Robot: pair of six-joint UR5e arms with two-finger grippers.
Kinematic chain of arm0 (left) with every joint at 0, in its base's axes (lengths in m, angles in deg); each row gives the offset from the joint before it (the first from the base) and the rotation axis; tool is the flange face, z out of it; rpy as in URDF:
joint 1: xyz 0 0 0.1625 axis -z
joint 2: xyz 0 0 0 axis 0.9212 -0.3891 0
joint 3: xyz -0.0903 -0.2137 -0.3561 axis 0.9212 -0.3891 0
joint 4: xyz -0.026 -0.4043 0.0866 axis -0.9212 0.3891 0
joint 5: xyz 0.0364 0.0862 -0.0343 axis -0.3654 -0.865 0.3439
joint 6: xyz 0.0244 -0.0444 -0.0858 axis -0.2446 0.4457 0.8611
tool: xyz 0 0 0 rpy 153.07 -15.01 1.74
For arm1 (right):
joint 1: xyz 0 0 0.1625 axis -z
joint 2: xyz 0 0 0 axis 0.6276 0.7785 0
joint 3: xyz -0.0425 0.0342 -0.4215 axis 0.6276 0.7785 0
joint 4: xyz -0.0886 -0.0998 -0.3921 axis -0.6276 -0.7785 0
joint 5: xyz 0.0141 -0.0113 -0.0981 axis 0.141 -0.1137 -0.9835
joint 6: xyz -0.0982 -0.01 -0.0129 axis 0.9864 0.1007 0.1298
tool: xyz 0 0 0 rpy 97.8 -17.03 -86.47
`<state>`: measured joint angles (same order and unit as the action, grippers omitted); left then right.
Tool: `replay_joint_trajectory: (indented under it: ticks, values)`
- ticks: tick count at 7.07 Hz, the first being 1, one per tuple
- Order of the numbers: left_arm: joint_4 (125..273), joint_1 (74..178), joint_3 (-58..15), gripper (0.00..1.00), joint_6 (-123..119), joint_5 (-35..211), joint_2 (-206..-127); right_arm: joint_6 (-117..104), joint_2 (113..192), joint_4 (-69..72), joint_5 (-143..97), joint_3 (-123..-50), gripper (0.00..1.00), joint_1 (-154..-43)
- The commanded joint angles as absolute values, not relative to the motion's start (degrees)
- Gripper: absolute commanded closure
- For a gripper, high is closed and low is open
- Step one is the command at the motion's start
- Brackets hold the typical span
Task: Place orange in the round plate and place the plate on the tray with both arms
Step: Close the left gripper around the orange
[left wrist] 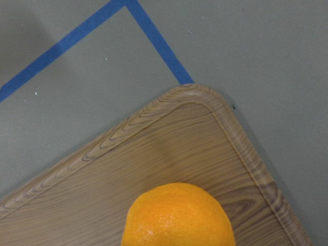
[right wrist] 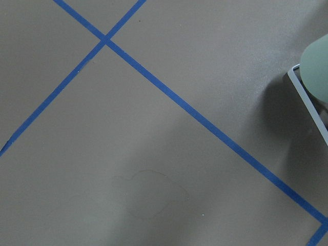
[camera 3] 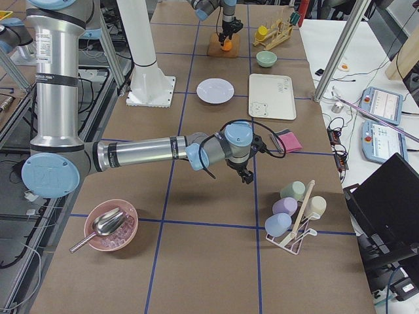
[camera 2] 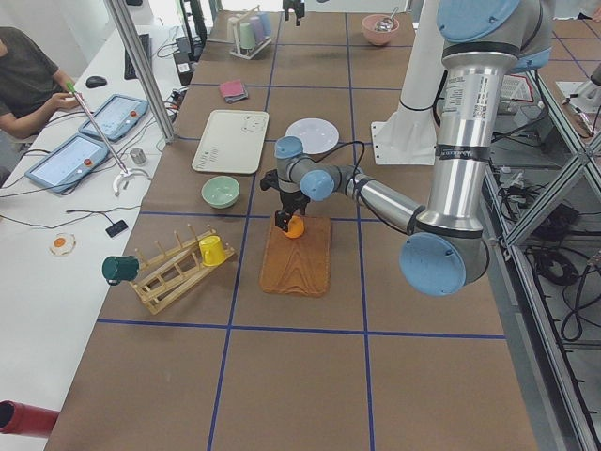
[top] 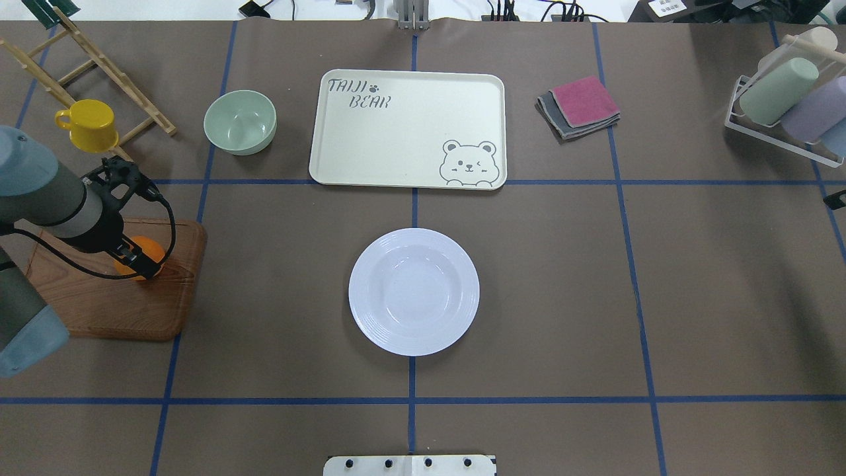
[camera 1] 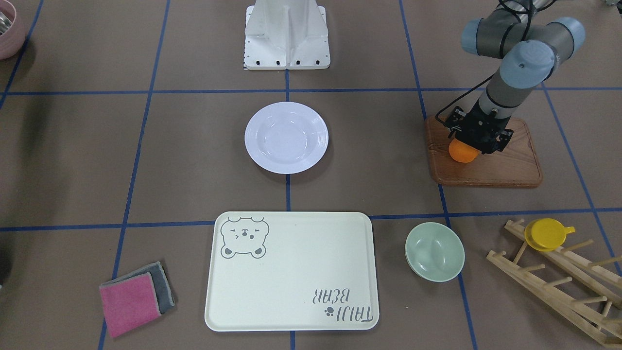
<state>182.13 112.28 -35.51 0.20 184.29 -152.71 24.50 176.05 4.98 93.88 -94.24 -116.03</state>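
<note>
The orange [camera 1: 460, 152] sits on a brown wooden board [camera 1: 500, 167] on my left side. My left gripper [camera 1: 472, 144] comes down on it from above, its fingers straddling the fruit and still open. The left wrist view has the orange [left wrist: 178, 218] close at the bottom edge, with no fingers showing. The white round plate [top: 414, 291] lies empty at the table's centre. Beyond it lies the cream tray [top: 396, 132] with the bear drawing, also empty. My right gripper [camera 3: 247, 175] hovers over bare table far to the right. It is open.
A pale green bowl [top: 240, 121] stands left of the tray, with a yellow cup [top: 89, 124] on a wooden rack behind the board. Folded pink and grey cloths [top: 580, 106] lie right of the tray. A cup rack [top: 786, 106] stands far right. A person sits beside the table.
</note>
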Motion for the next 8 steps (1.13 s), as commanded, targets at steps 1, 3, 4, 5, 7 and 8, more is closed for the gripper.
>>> replay_joint_trajectory:
  ticks: [1,3,4,5,7,8]
  values:
    - [182.1,111.9,-34.9,0.01,0.2,184.2,-152.9,24.3,176.1,5.0,93.9,-94.3,0.00,-116.0]
    - [182.0,111.9,-34.5,0.01,0.2,184.2,-153.8,24.3,176.1,5.0,93.9,-94.3,0.00,-115.9]
    - [182.1,111.8,-33.9,0.01,0.2,184.2,-153.9,24.2,176.1,5.0,93.9,-94.3,0.00,-115.7]
    - [182.1,111.8,-32.1,0.01,0.0,184.1,-154.6,24.0,176.1,5.0,93.9,-94.3,0.00,-115.7]
    - [181.9,111.9,-31.5,0.01,0.1,184.1,-154.6,23.9,176.1,5.0,94.0,-94.4,0.00,-115.6]
    - [181.9,111.8,-31.7,0.01,0.2,184.1,-154.7,23.9,175.7,5.0,94.0,-94.3,0.00,-115.5]
